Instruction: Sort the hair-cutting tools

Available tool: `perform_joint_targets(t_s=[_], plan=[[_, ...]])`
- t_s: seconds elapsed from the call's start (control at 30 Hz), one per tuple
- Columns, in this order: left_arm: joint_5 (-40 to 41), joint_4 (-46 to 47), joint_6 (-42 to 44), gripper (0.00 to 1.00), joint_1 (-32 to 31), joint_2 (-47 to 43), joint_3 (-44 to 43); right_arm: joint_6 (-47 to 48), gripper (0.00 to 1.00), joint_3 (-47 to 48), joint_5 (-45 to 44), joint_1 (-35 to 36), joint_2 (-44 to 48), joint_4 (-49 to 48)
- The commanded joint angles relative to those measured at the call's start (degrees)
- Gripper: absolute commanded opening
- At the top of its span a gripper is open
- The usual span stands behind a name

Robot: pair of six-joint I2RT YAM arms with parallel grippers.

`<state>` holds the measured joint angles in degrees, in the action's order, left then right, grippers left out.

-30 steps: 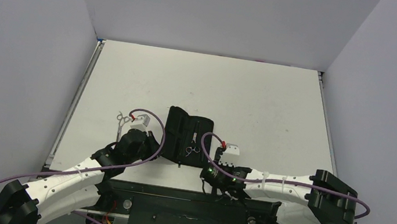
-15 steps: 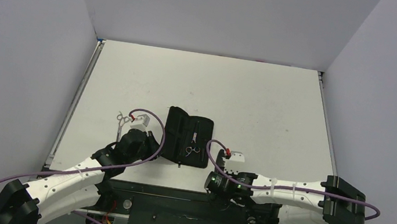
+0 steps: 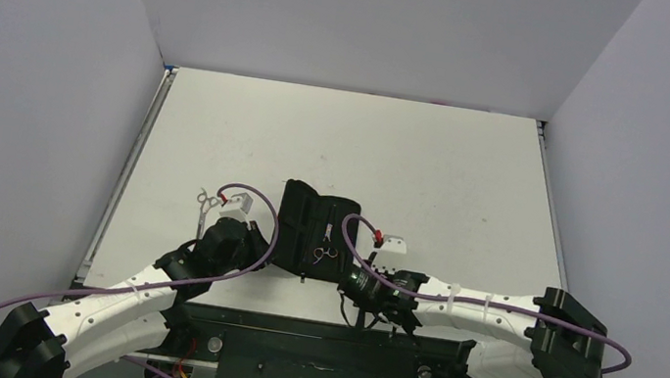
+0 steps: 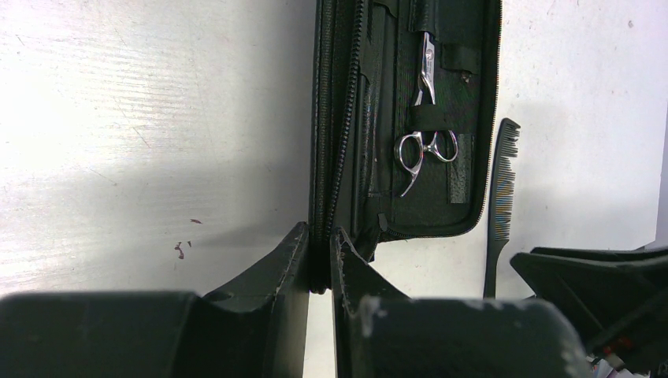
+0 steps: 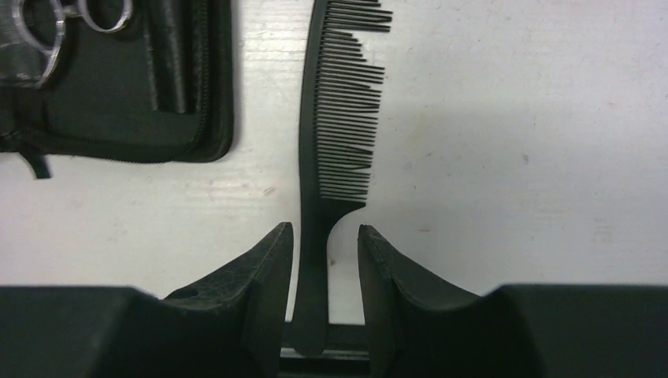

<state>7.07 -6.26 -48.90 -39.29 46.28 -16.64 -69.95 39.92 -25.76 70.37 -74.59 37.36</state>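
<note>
**Asker:** What had just changed on the table?

**Robot:** Going left to right, nothing had changed on the left. My left claw [image 4: 319, 236] was pinched shut on the zippered edge of the open black zip case [image 4: 378, 118], as it had been a second before. Inside the case, the silver scissors [image 4: 425, 146] sat tucked under a strap, rings toward me. Just right of the case, apart from it, the black comb [image 4: 501, 189] lay flat on the white table [image 5: 512, 157], teeth pointing right, handle toward my base. It had not moved.

**Asker:** And the right side?

**Robot:** That was the change. A second before, my right claw [image 5: 324, 236] had its fingers nearly together. Since then the arm had drawn back a little and come forward again, and the fingers had spread. They stood apart on either side of the comb's handle, with a sliver of table showing on each side, so I was gripping nothing.

**Asker:** What did that mean for the sorting?

**Robot:** I judged the scissors stowed and the comb next. The claw looked lined up for the grasp, with closing on the handle as the step not yet done.
</note>
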Motion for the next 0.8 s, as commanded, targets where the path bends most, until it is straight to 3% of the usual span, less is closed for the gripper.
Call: perform_joint_targets(t_s=[0.0,0.43,0.77], plan=[[0.3,0.9,0.0,0.00,-0.1,-0.3,-0.3,4.6,0.31,1.6,2.2,-1.8,-4.2,-2.7],[0.3,0.8,-0.1,0.00,-0.1,-0.6,0.1,4.4,0.28,-1.6,6.2,-1.1,-7.5,-6.9],[0.2,0.5,-0.4,0.00,-0.1,-0.9,0.3,-1.3,0.14,-8.6,7.4,3.1,-3.7,-7.5]])
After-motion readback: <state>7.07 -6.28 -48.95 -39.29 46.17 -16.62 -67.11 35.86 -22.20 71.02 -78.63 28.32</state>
